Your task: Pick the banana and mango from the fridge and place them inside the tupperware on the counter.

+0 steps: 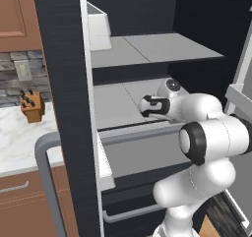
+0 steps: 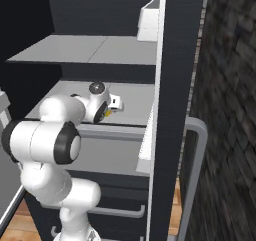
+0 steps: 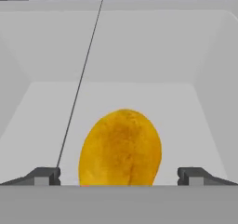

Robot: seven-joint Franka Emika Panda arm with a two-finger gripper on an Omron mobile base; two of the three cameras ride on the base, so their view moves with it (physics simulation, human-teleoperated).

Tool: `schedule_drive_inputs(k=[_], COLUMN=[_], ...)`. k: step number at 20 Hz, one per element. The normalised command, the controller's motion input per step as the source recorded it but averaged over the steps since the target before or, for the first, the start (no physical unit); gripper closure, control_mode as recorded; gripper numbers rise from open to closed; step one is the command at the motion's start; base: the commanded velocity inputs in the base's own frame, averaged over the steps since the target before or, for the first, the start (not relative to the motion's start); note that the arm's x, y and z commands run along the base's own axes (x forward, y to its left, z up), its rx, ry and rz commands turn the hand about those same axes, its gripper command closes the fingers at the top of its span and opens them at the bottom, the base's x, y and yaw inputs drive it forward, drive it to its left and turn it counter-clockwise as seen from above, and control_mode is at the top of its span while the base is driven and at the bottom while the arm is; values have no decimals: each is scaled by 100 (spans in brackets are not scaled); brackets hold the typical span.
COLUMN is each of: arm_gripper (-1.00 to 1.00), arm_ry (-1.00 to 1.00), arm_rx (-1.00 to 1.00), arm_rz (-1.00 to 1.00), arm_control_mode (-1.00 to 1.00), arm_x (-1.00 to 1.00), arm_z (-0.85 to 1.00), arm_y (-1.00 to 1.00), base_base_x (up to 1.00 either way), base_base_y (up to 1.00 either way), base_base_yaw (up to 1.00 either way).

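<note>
The mango (image 3: 121, 148), a rounded orange-yellow fruit, lies on a grey inner shelf (image 3: 111, 97) of the fridge (image 1: 64, 83). My gripper (image 3: 119, 175) is open, its dark fingertips (image 3: 46, 175) standing wide on either side of the fruit and apart from it. In the right base view a sliver of the mango (image 2: 106, 113) shows just under my hand, which reaches over the middle shelf (image 2: 132, 102). The banana and the tupperware are out of view. A piece of the counter (image 1: 19, 133) shows left of the fridge door.
The open black fridge door carries a white bin (image 1: 98, 29) and a grey bar handle (image 1: 47, 182). An upper shelf (image 1: 162, 49) hangs over my hand and a grey drawer (image 1: 142, 152) sits below. A knife block (image 1: 32, 107) stands on the counter.
</note>
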Motion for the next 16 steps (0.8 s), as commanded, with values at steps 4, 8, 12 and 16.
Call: schedule_drive_inputs(k=[4,8,12,16], arm_gripper=[-100,-100,-100,-100], arm_ry=[2,7,8,10], arm_rx=[0,0,0,0], arm_rz=[0,0,0,-1], arm_control_mode=[-100,-100,-100,-100], arm_x=[39,4,2,8], arm_z=[-23,-25,-26,-36], arm_y=[0,0,0,0], base_base_x=[0,0,0,0], base_base_y=[0,0,0,0], base_base_yaw=[0,0,0,0])
